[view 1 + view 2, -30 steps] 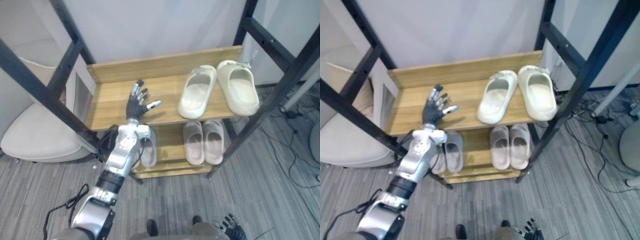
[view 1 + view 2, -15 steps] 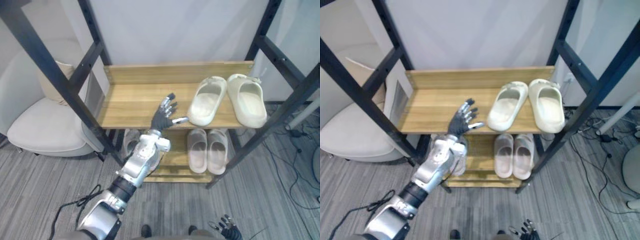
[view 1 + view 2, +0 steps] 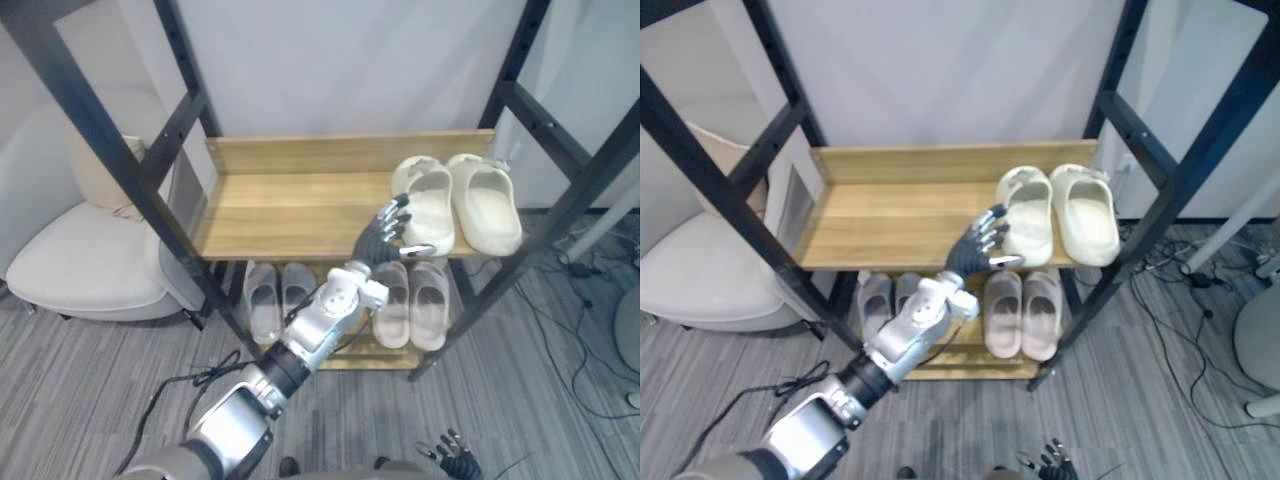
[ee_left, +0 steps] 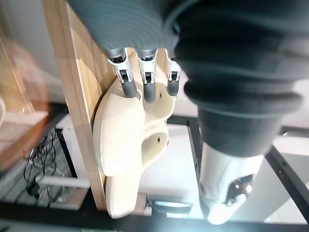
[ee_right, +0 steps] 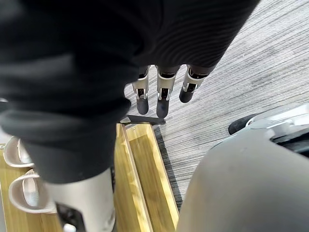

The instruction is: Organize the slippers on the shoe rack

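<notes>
Two cream slippers stand side by side at the right end of the wooden rack's top shelf [image 3: 280, 210]: the left one [image 3: 425, 207] and the right one [image 3: 487, 203]. My left hand [image 3: 392, 228] is open, its straight fingers [image 4: 147, 87] against the near side of the left cream slipper [image 4: 128, 145]. On the lower shelf lie two pairs of grey-pink slippers, one at the left [image 3: 270, 300] and one at the right [image 3: 412, 300]. Low by the floor, my right hand [image 3: 455, 465] hangs open, its fingers [image 5: 161, 101] straight.
Black metal frame posts [image 3: 110, 150] stand at both sides of the rack, another [image 3: 560, 190] on the right. A cream chair [image 3: 80, 265] sits to the left. Cables [image 3: 590, 300] trail over the grey floor on the right. The top shelf's left half is bare wood.
My left hand has moved right along the top shelf to the left cream slipper. That slipper now stands straighter and closer to its mate. The camera has also shifted.
</notes>
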Tool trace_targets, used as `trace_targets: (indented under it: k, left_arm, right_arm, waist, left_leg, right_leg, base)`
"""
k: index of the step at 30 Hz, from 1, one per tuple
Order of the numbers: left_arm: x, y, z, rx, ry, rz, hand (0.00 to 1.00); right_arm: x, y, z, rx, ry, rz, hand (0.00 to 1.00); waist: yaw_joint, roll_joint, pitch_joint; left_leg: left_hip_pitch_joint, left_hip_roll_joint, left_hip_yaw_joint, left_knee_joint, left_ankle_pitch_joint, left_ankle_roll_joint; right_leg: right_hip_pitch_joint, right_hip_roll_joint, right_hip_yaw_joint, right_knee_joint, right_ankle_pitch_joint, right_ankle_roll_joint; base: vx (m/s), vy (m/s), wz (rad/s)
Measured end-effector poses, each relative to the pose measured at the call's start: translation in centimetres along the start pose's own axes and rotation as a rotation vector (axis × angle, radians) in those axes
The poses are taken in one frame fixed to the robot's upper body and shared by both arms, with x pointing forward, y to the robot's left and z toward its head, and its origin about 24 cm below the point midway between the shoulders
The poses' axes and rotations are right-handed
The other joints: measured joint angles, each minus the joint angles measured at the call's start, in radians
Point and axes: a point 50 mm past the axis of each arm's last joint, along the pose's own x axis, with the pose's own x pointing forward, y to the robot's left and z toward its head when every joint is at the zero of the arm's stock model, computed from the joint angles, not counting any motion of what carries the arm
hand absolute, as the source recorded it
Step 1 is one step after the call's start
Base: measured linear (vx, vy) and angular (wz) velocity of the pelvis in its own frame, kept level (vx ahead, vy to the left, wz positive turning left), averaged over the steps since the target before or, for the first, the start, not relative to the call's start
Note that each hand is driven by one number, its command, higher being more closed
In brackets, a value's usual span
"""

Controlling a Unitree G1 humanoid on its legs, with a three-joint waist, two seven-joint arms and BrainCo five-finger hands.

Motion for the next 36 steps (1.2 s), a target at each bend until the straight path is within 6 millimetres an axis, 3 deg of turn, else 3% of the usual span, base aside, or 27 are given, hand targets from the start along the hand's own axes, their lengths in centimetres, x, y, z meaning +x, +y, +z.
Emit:
trace_targets:
  k: [14, 17, 21, 24, 31, 36]
  left_arm:
    - [0.7, 0.3, -0.1, 0.020, 0.025, 0.025, 0.00]
    - [0.3, -0.5, 3.9, 0.007, -0.145, -0.047, 0.00]
    - [-0.9, -0.9, 5.8, -0.023, -0.253, -0.109, 0.00]
    - [-3.0, -0.8, 4.6, -0.055, -0.234, -0.147, 0.00]
    - [-7.4, -1.9, 1.1, -0.124, -0.115, -0.266, 0.00]
    - [-10.1, -0.8, -1.8, -0.149, 0.001, -0.237, 0.00]
  right_arm:
    - [-0.4, 0.3, -0.7, 0.019, 0.018, -0.006, 0.00]
    - [-0.3, 0.5, -0.7, 0.022, 0.018, -0.004, 0.00]
    - [0.0, 0.8, -0.3, 0.024, 0.010, 0.006, 0.00]
    - [0.7, 1.8, 0.8, 0.032, -0.020, 0.029, 0.00]
    - [1.2, 1.8, 0.2, 0.025, 0.028, 0.021, 0.00]
    - [1.3, 2.0, 0.2, 0.027, 0.037, 0.025, 0.00]
  waist:
    - [0.008, -0.021, -0.029]
    - [0.009, -0.021, -0.032]
    - [0.019, -0.021, -0.054]
    - [0.023, -0.017, -0.064]
    - [0.059, -0.019, -0.078]
    - [0.065, -0.021, -0.084]
  left_leg:
    - [0.000, -0.014, 0.020, 0.001, -0.005, 0.007]
    - [-0.009, -0.024, -0.014, 0.011, -0.007, 0.010]
    - [-0.016, -0.029, -0.032, 0.016, -0.007, 0.011]
    - [-0.015, -0.032, -0.054, 0.017, -0.006, 0.012]
    - [-0.014, -0.037, -0.090, 0.018, -0.003, 0.014]
    - [-0.010, -0.038, -0.115, 0.015, 0.003, 0.013]
  right_leg:
    - [-0.024, -0.015, 0.018, 0.039, -0.018, 0.006]
    - [-0.014, -0.026, -0.008, 0.042, -0.025, 0.013]
    - [-0.013, -0.031, -0.025, 0.041, -0.029, 0.014]
    - [0.005, -0.032, -0.037, 0.035, -0.029, 0.014]
    - [0.020, -0.034, -0.066, 0.032, -0.034, 0.013]
    - [0.041, -0.033, -0.093, 0.020, -0.035, 0.011]
  base:
    - [0.00, 0.002, -0.03]
    - [0.01, 0.002, 0.23]
    - [0.00, 0.002, 0.19]
    - [0.00, -0.001, 0.13]
    - [-0.01, -0.004, 0.15]
    - [0.00, -0.012, 0.15]
